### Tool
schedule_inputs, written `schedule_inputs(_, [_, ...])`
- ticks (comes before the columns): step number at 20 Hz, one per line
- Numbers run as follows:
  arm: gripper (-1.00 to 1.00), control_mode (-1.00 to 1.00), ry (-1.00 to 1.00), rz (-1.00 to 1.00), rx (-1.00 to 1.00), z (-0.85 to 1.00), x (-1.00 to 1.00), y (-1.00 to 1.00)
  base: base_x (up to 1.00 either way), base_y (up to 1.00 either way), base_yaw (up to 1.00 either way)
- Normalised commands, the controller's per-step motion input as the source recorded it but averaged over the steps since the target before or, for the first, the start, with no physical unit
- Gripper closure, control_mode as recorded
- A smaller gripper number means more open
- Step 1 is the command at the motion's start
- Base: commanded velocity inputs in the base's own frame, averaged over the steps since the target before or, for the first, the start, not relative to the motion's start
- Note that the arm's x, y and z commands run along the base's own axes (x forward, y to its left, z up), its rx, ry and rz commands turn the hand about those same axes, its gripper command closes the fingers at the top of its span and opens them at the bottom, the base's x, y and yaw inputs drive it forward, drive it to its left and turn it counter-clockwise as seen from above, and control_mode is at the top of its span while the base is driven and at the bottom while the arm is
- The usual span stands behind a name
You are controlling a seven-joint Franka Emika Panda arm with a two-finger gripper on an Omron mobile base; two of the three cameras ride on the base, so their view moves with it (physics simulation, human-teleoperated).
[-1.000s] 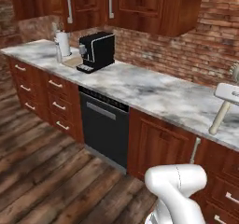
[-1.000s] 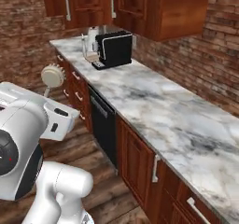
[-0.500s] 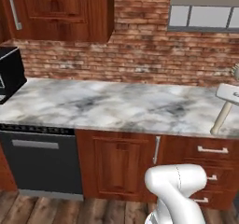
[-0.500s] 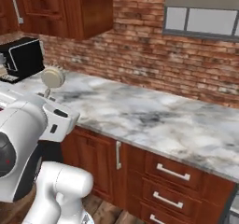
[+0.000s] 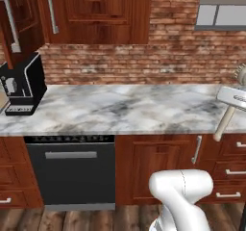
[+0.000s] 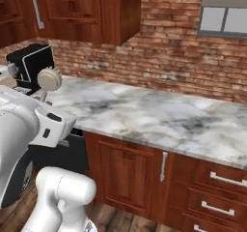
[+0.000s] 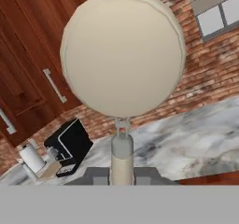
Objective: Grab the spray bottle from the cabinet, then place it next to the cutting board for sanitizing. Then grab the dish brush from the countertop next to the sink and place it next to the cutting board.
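Observation:
My gripper point(image 7: 122, 174) is shut on the thin handle of the cream dish brush point(image 7: 122, 55), whose round head stands upright close before the hand camera. In the left base view the dish brush point(image 5: 225, 121) hangs at the far right over the counter's front edge, held by the gripper point(image 5: 232, 97). Its round head point(image 6: 49, 79) also peeks above the arm in the right base view. The tan cutting board point(image 7: 49, 170) lies on the marble countertop point(image 5: 125, 107) left of the coffee machine point(image 7: 72, 143). I cannot make out the spray bottle.
Reddish-brown wall cabinets point(image 5: 96, 13) with silver bar handles hang over the counter; a door point(image 5: 10, 23) at the far left looks swung open. A paper-towel roll point(image 7: 32, 158) stands by the board. A dishwasher point(image 5: 72, 170) sits under the counter, and a window point(image 5: 221, 8) is at top right.
The base has turned and moved, so the whole scene shifted; the coffee machine slid out left, then back into view. The brush stays in the shut gripper.

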Motion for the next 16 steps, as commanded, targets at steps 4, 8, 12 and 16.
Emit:
schedule_inputs(4, [1.00, 1.00, 0.00, 0.00, 0.00, 0.00, 0.00, 0.00, -0.43, 1.00, 0.00])
schedule_inputs(8, [1.00, 1.00, 0.00, 0.00, 0.00, 0.00, 0.00, 0.00, -0.11, 1.00, -0.01])
schedule_inputs(12, [1.00, 1.00, 0.00, 0.00, 0.00, 0.00, 0.00, 0.00, 0.54, 1.00, -0.14])
schedule_inputs(16, [1.00, 1.00, 0.00, 0.00, 0.00, 0.00, 0.00, 0.00, 0.77, 1.00, -0.20])
